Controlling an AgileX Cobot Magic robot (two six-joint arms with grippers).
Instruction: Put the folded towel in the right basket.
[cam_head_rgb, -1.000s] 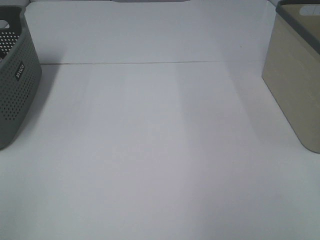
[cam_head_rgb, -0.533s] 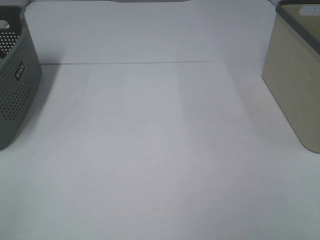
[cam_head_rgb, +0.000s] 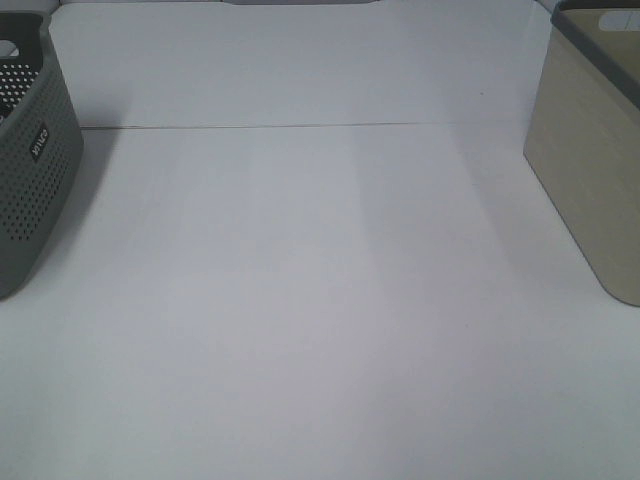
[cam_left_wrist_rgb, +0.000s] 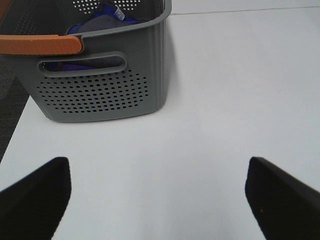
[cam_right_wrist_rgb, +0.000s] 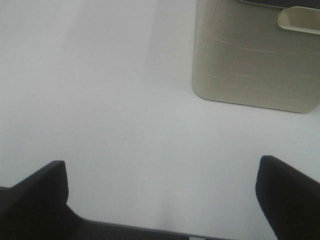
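The right basket (cam_head_rgb: 592, 150) is beige with a dark rim and stands at the table's right edge; it also shows in the right wrist view (cam_right_wrist_rgb: 255, 55). The folded towel is not clearly visible; some blue and grey cloth (cam_left_wrist_rgb: 102, 24) lies inside the grey perforated left basket (cam_left_wrist_rgb: 100, 85), which also shows at the left edge of the high view (cam_head_rgb: 25, 160). My left gripper (cam_left_wrist_rgb: 157, 200) is open and empty above bare table in front of the grey basket. My right gripper (cam_right_wrist_rgb: 162, 197) is open and empty, short of the beige basket. Neither arm shows in the high view.
The white table (cam_head_rgb: 320, 300) lies between the two baskets, with a seam line (cam_head_rgb: 300, 126) across its back. The grey basket has an orange handle (cam_left_wrist_rgb: 40, 44). The table's near edge shows in the right wrist view (cam_right_wrist_rgb: 150, 232).
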